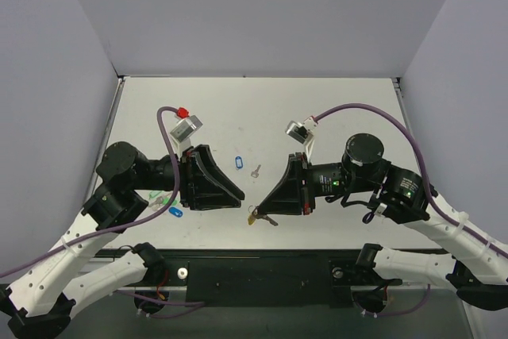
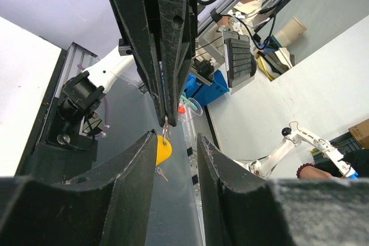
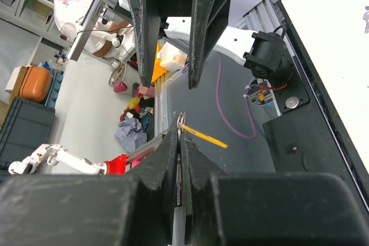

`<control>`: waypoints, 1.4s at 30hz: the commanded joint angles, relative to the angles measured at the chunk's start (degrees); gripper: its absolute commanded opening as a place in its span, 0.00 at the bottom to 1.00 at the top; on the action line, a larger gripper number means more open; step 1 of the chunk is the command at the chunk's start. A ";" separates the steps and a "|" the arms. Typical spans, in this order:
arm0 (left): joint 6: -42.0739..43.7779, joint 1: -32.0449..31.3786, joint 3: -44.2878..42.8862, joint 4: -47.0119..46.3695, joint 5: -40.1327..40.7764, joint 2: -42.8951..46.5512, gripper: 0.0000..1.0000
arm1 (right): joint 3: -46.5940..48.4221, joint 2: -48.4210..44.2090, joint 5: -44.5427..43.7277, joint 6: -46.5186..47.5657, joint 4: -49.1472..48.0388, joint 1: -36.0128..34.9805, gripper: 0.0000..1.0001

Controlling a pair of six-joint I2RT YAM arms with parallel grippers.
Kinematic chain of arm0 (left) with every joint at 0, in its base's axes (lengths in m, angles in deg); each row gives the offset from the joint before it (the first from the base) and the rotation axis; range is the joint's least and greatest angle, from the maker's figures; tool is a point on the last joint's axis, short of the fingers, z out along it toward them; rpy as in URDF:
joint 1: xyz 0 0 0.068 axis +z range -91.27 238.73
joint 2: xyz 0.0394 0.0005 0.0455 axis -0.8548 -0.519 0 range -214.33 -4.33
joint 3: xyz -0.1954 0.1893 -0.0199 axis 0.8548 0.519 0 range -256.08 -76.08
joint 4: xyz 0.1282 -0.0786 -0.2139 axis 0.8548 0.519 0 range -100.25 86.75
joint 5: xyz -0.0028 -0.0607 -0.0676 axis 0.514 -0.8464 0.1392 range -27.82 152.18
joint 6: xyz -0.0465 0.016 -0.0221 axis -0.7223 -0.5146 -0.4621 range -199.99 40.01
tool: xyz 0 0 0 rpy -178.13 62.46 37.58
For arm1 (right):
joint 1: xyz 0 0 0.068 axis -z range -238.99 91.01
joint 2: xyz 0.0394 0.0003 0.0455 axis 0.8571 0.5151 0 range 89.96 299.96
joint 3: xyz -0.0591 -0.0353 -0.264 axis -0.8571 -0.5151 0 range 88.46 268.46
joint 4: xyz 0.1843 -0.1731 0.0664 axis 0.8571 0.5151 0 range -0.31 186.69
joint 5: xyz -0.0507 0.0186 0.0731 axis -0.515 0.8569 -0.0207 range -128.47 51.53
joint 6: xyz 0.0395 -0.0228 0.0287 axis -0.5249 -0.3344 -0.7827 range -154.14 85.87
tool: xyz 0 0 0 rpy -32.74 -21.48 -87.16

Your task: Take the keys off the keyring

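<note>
The keyring (image 2: 163, 149) hangs over the near middle of the table (image 1: 333, 109), its yellow tag dangling below the thin metal ring. My right gripper (image 3: 180, 133) is clamped on that ring, fingertips pressed together with the metal caught between them. In the right wrist view the tag shows edge-on, just past my fingertips.

One hanging key (image 1: 270, 220) is on the ring, lying just right of the tag in the top view and showing small beneath it in the left wrist view. I cannot tell whether more than one is threaded there; it is too small.

My left gripper (image 1: 236, 194) is partly open and holds nothing. It faces the right one from the left, close to the ring but not touching it.

Further out, a loose key (image 1: 255, 171) lies on the table beyond the grippers, beside a blue tag (image 1: 237, 162). I judge that key is already off, so the job is partly done. What is left is to bring my free fingers onto the hanging key and work it round the ring's split.
</note>
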 commanded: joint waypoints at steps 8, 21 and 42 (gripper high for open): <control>-0.01 -2.59 -1.40 -4.48 0.02 -1.06 0.39 | 3.46 0.50 -0.36 0.44 -3.10 -0.45 0.00; 0.88 -4.96 -1.84 -3.77 1.95 -1.94 0.37 | 3.82 0.85 -0.28 0.27 -3.53 -0.45 0.00; 4.74 -5.66 -3.60 1.42 5.47 -2.38 0.31 | 3.47 0.50 -0.36 -0.53 -4.06 -0.54 0.00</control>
